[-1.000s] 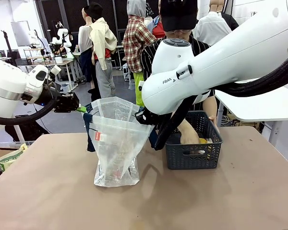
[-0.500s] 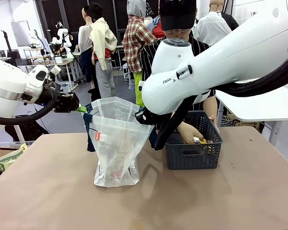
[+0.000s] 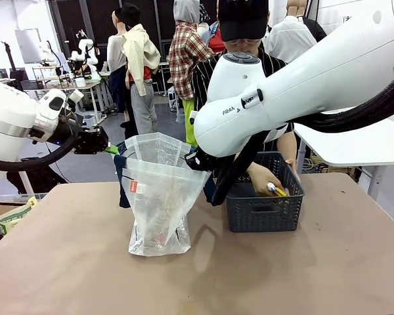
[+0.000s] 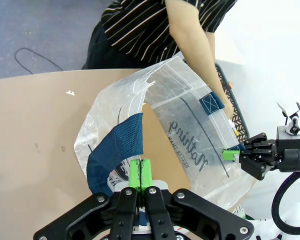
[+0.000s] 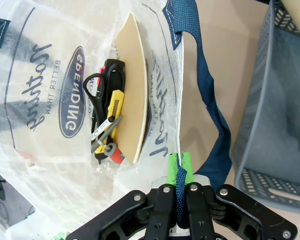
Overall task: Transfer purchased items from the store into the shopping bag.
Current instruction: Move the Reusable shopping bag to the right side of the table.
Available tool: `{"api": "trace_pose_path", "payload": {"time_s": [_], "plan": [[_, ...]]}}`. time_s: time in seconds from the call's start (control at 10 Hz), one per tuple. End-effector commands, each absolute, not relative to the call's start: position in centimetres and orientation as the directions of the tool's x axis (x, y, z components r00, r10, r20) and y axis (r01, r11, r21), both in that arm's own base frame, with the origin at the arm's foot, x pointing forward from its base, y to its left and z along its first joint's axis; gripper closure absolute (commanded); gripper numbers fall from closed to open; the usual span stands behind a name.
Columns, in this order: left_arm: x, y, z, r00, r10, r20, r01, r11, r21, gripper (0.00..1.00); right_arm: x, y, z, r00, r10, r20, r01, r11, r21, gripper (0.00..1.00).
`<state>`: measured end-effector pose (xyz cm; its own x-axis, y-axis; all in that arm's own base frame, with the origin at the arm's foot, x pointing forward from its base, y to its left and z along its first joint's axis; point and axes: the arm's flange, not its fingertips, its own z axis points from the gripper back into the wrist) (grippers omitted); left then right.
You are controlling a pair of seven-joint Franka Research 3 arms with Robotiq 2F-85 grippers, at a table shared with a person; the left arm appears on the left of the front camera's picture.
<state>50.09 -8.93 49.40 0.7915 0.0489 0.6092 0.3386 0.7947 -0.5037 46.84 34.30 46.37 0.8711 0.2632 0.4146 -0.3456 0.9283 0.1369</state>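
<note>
My left fingers (image 4: 140,173) are pressed fully together on a navy strap (image 4: 115,147) of the bag (image 3: 161,197), holding up the bag's left rim. My right fingers (image 5: 177,168) are likewise clamped tight on the other strap (image 5: 210,135), at the bag's right rim. Between the two grips the bag's mouth hangs open, and its base rests on the tabletop (image 3: 65,262). Looking down into the bag from the right wrist, I see items lying together inside it: black-handled scissors (image 5: 97,85), a yellow cutter (image 5: 115,102) and a small tool with a red end (image 5: 117,155). Just right of the bag sits a dark basket (image 3: 262,213), also on the tabletop. Beyond the bag a person in a striped top leans in. Their hand (image 3: 261,178) is over the basket, holding a small yellow item (image 3: 276,191).
</note>
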Motion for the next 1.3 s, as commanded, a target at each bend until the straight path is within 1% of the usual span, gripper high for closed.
{"api": "trace_pose_path", "payload": {"time_s": [0.0, 1.2], "plan": [[50.04, -8.82, 49.59, 0.789, 0.050, 0.612, 0.339, 0.795, -0.502, 1.00, 46.83, 34.11, 46.43, 0.873, 0.261, 0.413, -0.348, 0.925, 0.150, 1.00], [50.04, -8.82, 49.59, 0.789, 0.050, 0.612, 0.339, 0.795, -0.502, 1.00, 46.83, 34.11, 46.43, 0.873, 0.261, 0.413, -0.348, 0.925, 0.150, 1.00]]}}
